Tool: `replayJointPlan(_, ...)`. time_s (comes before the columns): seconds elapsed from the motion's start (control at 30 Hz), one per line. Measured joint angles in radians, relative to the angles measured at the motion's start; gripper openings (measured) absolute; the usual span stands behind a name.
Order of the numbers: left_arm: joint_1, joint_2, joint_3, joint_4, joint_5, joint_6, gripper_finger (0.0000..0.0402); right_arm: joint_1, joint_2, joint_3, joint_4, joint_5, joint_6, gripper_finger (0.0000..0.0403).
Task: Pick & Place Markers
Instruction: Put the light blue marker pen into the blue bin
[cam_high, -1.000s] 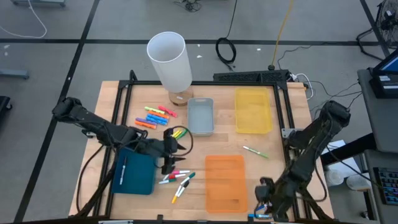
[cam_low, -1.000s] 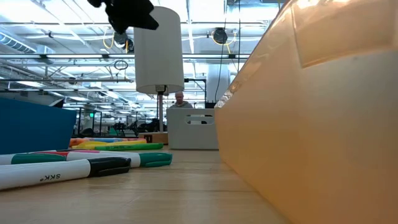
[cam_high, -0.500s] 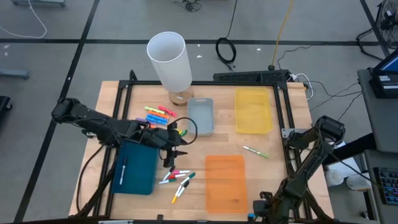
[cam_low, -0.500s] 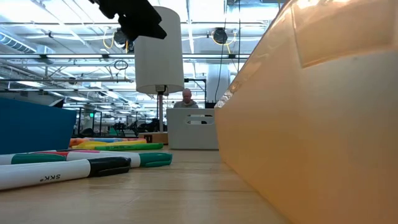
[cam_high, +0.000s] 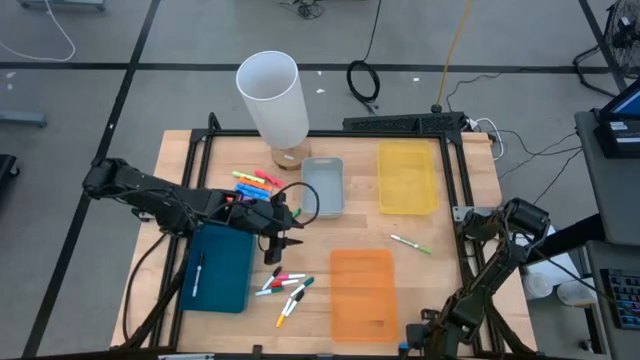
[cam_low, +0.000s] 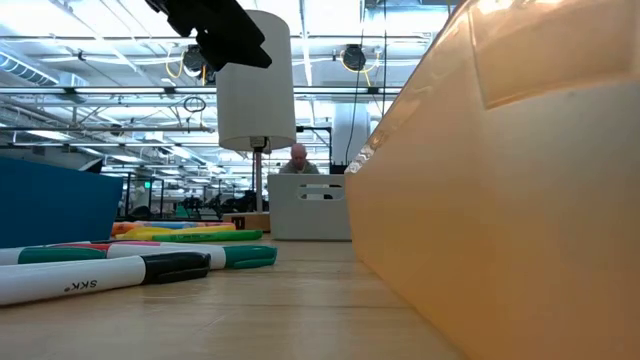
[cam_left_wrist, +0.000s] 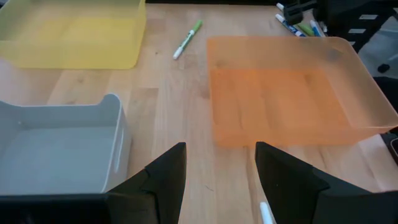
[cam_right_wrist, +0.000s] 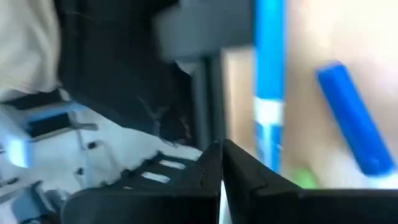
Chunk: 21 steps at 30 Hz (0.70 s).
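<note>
**Left pincer above the surface's middle; markers lying in three groups**

The left pincer (cam_high: 284, 228) hangs over the wooden surface (cam_high: 450, 260) between the blue tray (cam_high: 220, 268) and the grey tray (cam_high: 323, 187), fingers (cam_left_wrist: 166, 177) parted, nothing between them. Neon markers (cam_high: 250, 187) lie near the white cylinder (cam_high: 273, 97); white-bodied markers (cam_high: 285, 290) lie beside the orange tray (cam_high: 363, 293); one green-capped marker (cam_high: 410, 244) lies below the yellow tray (cam_high: 406, 177). The right pincer (cam_right_wrist: 221, 163), at the surface's near right edge, is closed and empty.

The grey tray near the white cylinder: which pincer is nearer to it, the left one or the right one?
Left. The left pincer hovers just beside the grey tray, open. The right pincer is shut at the table's near right corner, far from it.
</note>
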Motion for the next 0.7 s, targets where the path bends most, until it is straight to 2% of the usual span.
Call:
replayJointPlan(0.3,0.0,0.0,0.0,0.0,0.0,-0.006,0.0198,-0.034,-0.003,0.005,-0.305,0.054,-0.071,0.0)
replayJointPlan(0.5,0.0,0.0,0.0,0.0,0.0,-0.008,0.0198,-0.067,-0.03,0.002,-0.423,0.183,-0.153,0.0)
replayJointPlan(0.7,0.0,0.0,0.0,-0.003,0.0,-0.024,0.0198,-0.088,-0.076,-0.004,-0.486,0.261,-0.171,0.0)
